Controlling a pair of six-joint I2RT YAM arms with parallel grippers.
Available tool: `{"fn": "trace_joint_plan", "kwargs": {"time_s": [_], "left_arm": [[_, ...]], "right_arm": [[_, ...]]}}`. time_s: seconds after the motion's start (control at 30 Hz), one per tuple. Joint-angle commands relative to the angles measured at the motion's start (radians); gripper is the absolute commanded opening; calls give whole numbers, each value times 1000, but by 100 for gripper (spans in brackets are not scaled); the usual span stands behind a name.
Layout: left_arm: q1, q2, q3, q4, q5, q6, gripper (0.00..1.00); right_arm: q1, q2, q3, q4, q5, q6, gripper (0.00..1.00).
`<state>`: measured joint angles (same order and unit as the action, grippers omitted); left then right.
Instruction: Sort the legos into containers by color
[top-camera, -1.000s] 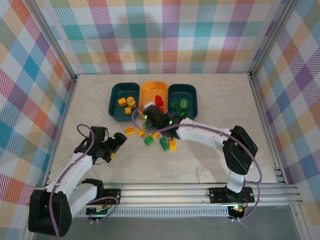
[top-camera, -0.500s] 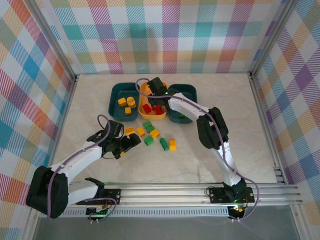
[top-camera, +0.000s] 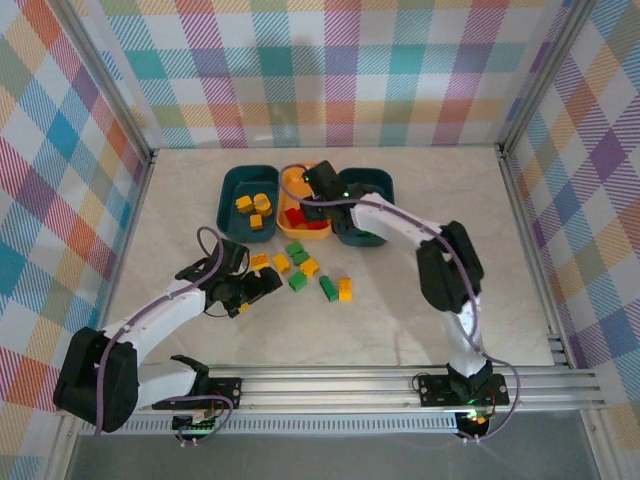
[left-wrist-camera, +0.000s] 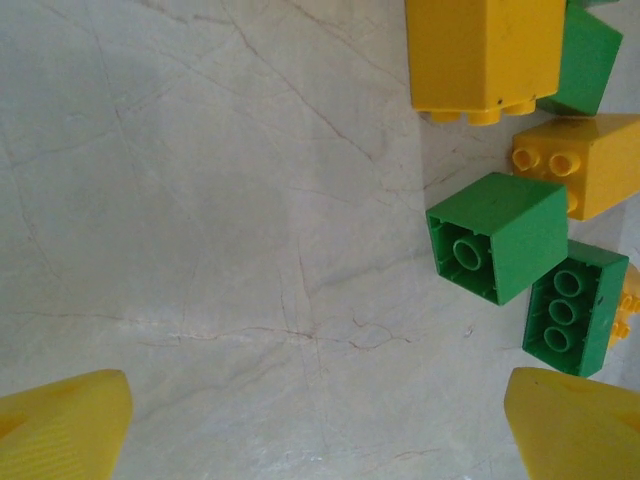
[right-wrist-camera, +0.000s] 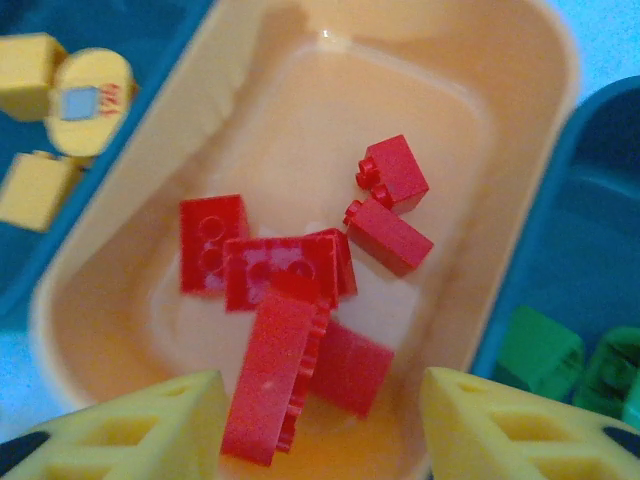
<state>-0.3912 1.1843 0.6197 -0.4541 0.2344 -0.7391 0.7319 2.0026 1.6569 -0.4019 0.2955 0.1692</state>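
Note:
Three containers stand in a row at the back: a teal bin (top-camera: 228, 205) with yellow legos (right-wrist-camera: 30, 65), an orange bin (top-camera: 292, 175) with several red legos (right-wrist-camera: 390, 175), and a teal bin (top-camera: 385, 185) with green legos (right-wrist-camera: 540, 350). My right gripper (right-wrist-camera: 325, 400) hangs open over the orange bin (right-wrist-camera: 330, 110). A long red lego (right-wrist-camera: 275, 375), blurred, is tilted just below its fingers. Loose yellow and green legos (top-camera: 297, 282) lie on the table. My left gripper (top-camera: 255, 287) is open, low over bare table beside a green lego (left-wrist-camera: 500, 235) and a yellow lego (left-wrist-camera: 485, 55).
An aluminium rail (top-camera: 400, 380) runs along the near edge, and checked walls close off the other three sides. The loose legos are bunched between the bins and the two arms. Bare marble table (left-wrist-camera: 200, 200) lies under my left gripper.
My right arm swung from the loose pile up over the orange bin and opened, letting a red lego go. My left gripper moved right, toward the loose legos.

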Motion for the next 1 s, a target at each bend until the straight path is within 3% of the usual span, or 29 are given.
{"fn": "trace_joint_plan", "kwargs": {"time_s": [0.0, 0.17, 0.33, 0.47, 0.73, 0.97], "left_arm": [[-10, 4, 32, -27, -29, 23, 96], [-12, 27, 20, 14, -31, 11, 96], [-24, 57, 18, 43, -20, -3, 96], [-40, 57, 19, 47, -32, -14, 96], [-63, 34, 10, 32, -53, -24, 96], [-64, 19, 4, 26, -68, -21, 96]], "right_arm": [[64, -151, -153, 106, 49, 4, 48], [140, -249, -347, 93, 78, 30, 39], [204, -264, -422, 20, 84, 39, 45], [234, -239, -446, -1, 50, 41, 50], [267, -139, -454, -12, 102, 47, 54], [273, -119, -474, -6, 95, 73, 45]]}}
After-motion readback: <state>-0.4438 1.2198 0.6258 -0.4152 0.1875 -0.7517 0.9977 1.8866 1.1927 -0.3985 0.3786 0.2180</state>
